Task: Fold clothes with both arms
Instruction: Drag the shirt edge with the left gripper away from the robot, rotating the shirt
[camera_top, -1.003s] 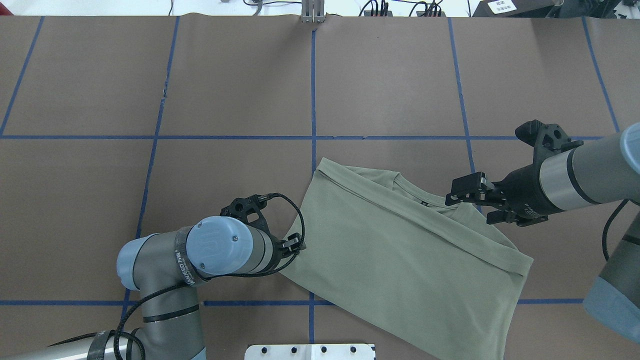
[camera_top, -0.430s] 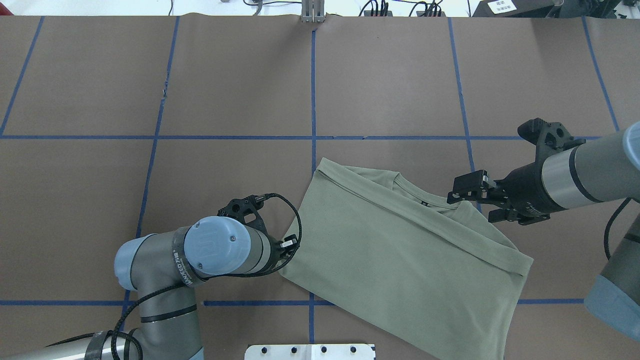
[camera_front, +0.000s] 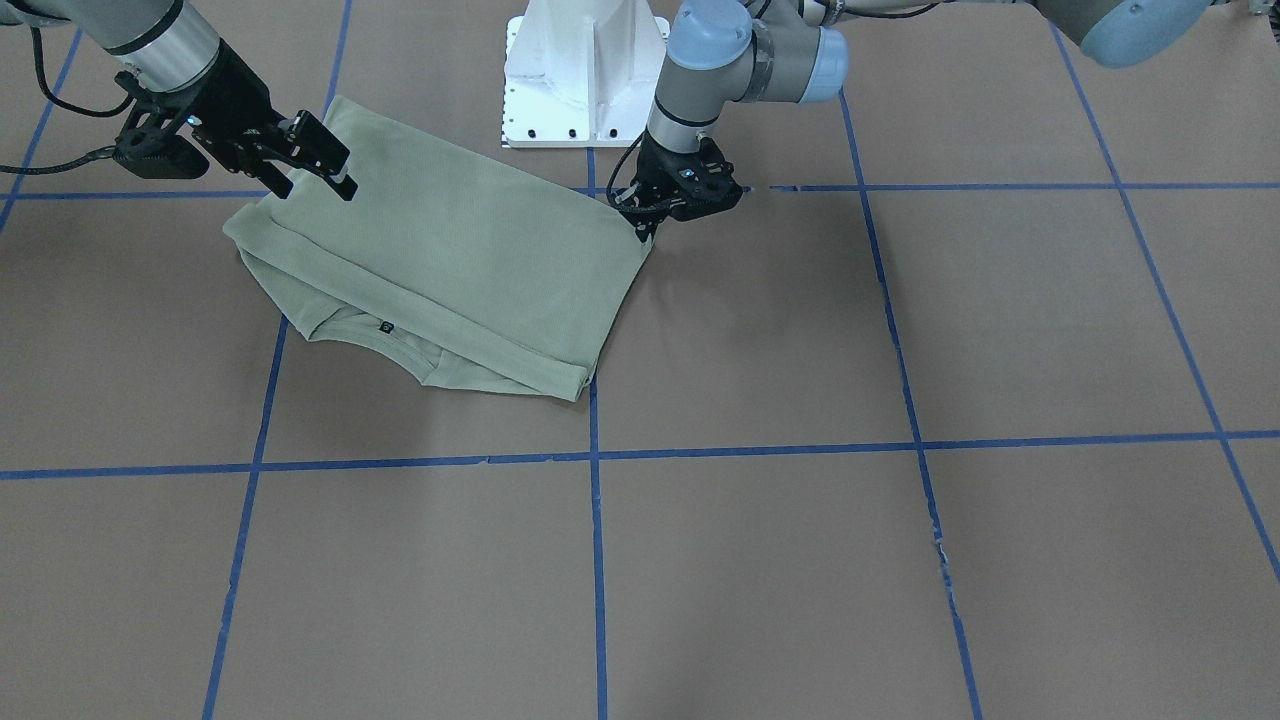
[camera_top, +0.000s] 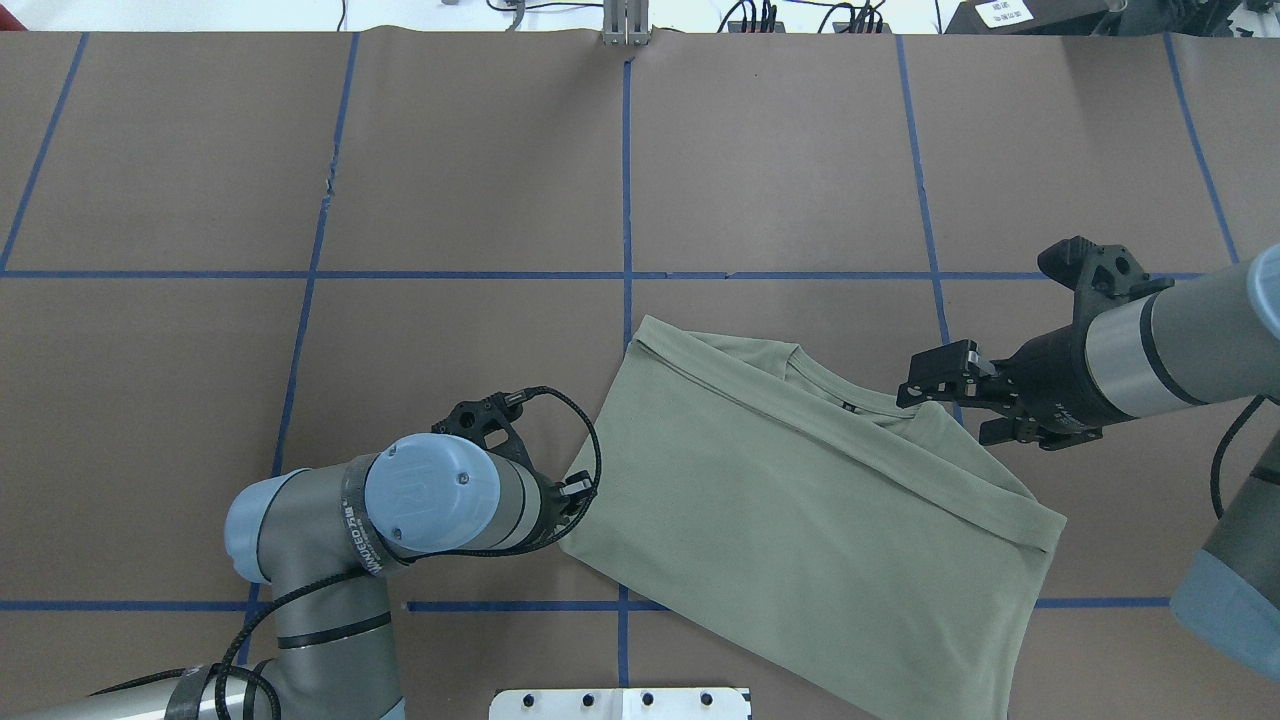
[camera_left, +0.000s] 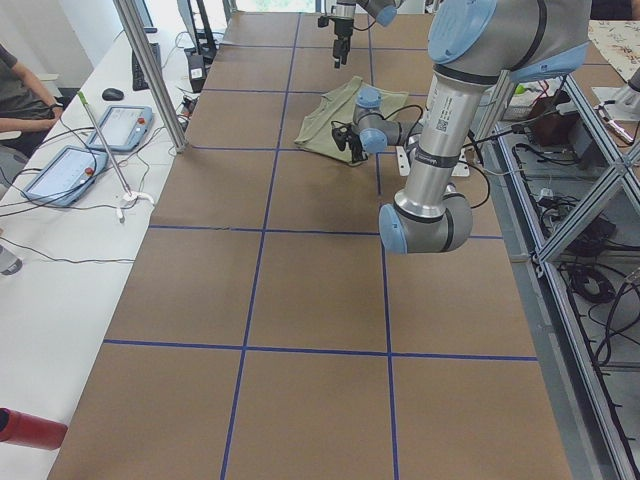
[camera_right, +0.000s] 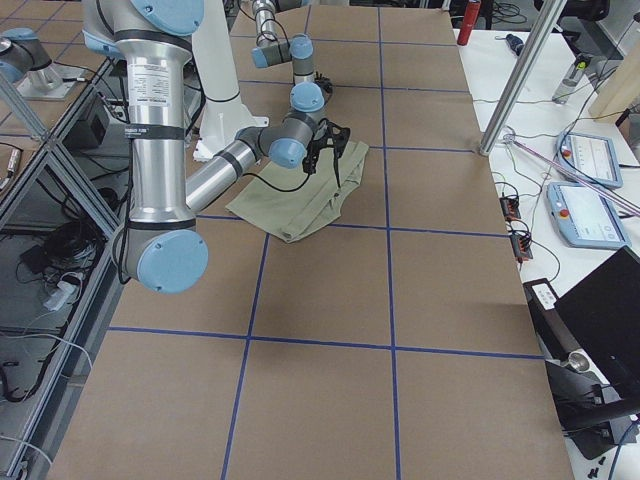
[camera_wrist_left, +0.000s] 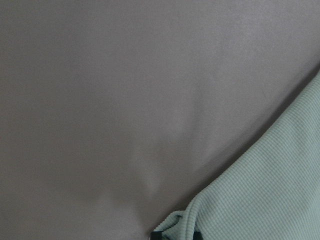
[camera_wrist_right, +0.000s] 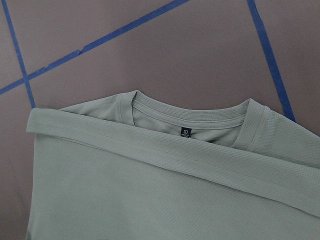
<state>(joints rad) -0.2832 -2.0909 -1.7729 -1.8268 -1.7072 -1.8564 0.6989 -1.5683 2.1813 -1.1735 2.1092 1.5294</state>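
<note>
The pale sage-green shirt (camera_top: 800, 500) lies folded on the brown table, with its ribbed collar (camera_wrist_right: 190, 117) and black neck label (camera_wrist_right: 186, 132) showing past the folded-over hem. My left gripper (camera_top: 575, 490) sits low at the shirt's left corner, and the fabric (camera_wrist_left: 175, 230) bunches right at its fingers. In the front-facing view it (camera_front: 645, 225) looks shut on that corner. My right gripper (camera_top: 940, 412) hovers open over the collar end of the shirt (camera_front: 450, 260), holding nothing. From the front the right gripper (camera_front: 335, 170) also stands apart from the cloth.
The white pedestal base (camera_top: 620, 703) stands at the table's near edge, just behind the shirt. Blue tape lines (camera_top: 626, 200) grid the brown surface. A side table with tablets (camera_left: 70, 170) and a seated person (camera_left: 20, 90) flanks the left end.
My left arm has stayed at the shirt's corner. The right gripper has edged slightly away to the right. The shirt lies as before.
</note>
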